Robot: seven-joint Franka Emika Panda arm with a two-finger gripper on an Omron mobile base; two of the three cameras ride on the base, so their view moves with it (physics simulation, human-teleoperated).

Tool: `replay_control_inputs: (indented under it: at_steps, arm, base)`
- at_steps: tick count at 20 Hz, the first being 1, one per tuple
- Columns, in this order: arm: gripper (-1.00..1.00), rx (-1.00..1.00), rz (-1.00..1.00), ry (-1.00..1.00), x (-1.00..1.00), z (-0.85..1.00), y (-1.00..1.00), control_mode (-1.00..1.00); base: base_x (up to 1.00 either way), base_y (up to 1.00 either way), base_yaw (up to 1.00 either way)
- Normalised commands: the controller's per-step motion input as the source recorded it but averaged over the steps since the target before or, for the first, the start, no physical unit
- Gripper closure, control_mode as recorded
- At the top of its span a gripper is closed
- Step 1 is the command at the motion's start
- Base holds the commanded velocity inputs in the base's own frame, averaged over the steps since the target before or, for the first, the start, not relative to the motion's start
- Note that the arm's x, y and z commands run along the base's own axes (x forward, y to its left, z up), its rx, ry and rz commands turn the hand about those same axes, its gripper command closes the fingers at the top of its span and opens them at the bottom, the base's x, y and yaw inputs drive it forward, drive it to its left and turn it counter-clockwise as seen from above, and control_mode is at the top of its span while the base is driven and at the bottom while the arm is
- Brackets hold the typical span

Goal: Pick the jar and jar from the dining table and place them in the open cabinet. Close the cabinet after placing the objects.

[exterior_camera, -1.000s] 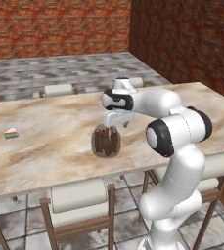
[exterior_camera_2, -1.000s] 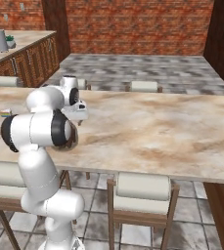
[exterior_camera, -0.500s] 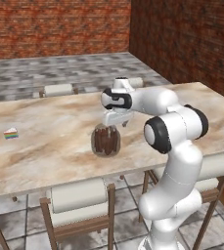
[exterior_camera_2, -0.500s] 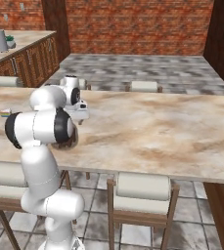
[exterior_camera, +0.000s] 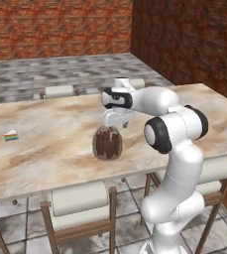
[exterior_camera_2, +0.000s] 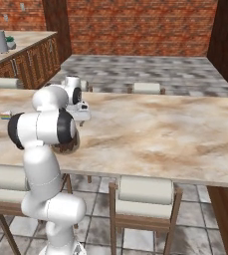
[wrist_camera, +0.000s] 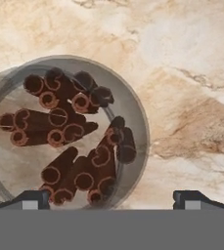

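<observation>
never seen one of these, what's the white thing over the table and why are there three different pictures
The white thing is a robot arm with a two-finger gripper at its end, in a rendered kitchen. Two pictures come from cameras on its base, looking over the arm from its left and its right. The third comes from a camera on the hand, looking straight down. On the marbled dining table stands a clear glass jar of upright brown sticks; from above you see their curled ends. A tiny coloured wedge lies further off on the table. The gripper hangs open just above the jar and holds nothing.
</observation>
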Motion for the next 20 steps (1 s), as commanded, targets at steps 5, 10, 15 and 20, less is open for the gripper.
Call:
replay_control_inputs:
  at_steps: [5, 10, 15, 20]
  arm:
    - [-1.0, 0.0, 0.0, 0.0, 0.17, -0.08, 0.06, -1.0]
    - [-1.0, 0.0, 0.0, 0.0, 0.31, -0.18, 0.0, -1.0]
    - [-1.0, 0.0, 0.0, 0.03, 0.18, -0.19, 0.0, -1.0]
    - [-1.0, 0.0, 0.0, 0.08, 0.01, -0.21, 0.0, -1.0]
  base:
    - [0.0, 0.0, 0.0]
    - [0.0, 0.0, 0.0]
    - [0.0, 0.0, 0.0]
    - [0.0, 0.0, 0.0]
